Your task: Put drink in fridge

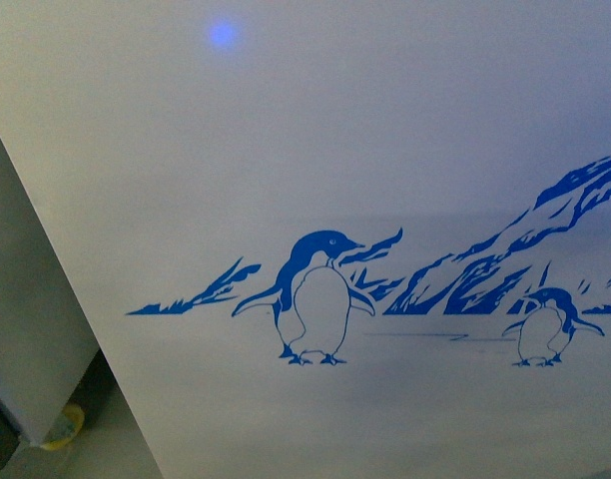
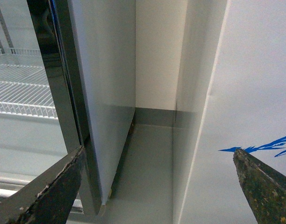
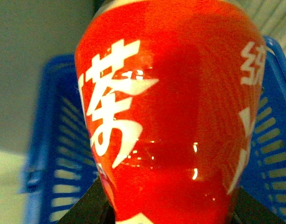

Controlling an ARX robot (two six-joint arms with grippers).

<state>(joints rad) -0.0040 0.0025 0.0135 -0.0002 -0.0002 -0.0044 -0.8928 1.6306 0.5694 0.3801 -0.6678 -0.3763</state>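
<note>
Shelves of white wire (image 2: 21, 88) show behind the glass door of a tall white upright cabinet (image 2: 103, 93). It stands just left of the fridge, and the part of the shelves in view carries nothing. A narrow strip of grey floor (image 2: 147, 177) runs between this cabinet and the fridge. The left gripper (image 2: 158, 154) hangs before this gap with its two dark, worn fingers wide apart and nothing between them. The white chest fridge (image 1: 385, 150), smooth-sided with a blue penguin-and-mountain decal (image 1: 315, 299), fills the front view. Only its outer wall shows, so what is inside it cannot be told. The glossy red drink (image 3: 171, 93) with large white Chinese characters is not at the fridge opening. It sits in the right gripper (image 3: 171, 205), whose dark fingers lie against both of its lower sides, clamped on it as far as I can judge. Where it is relative to the fridge, the pictures do not tell. I think the drink is moderately heavy if full. Its shiny wrap looks slippery and its wall may dent under hard pressure. The best hold is therefore firm and low on the straight body, not on the narrowing top. Behind the drink is a blue plastic slotted basket (image 3: 54, 140). Its contents are hidden.
</note>
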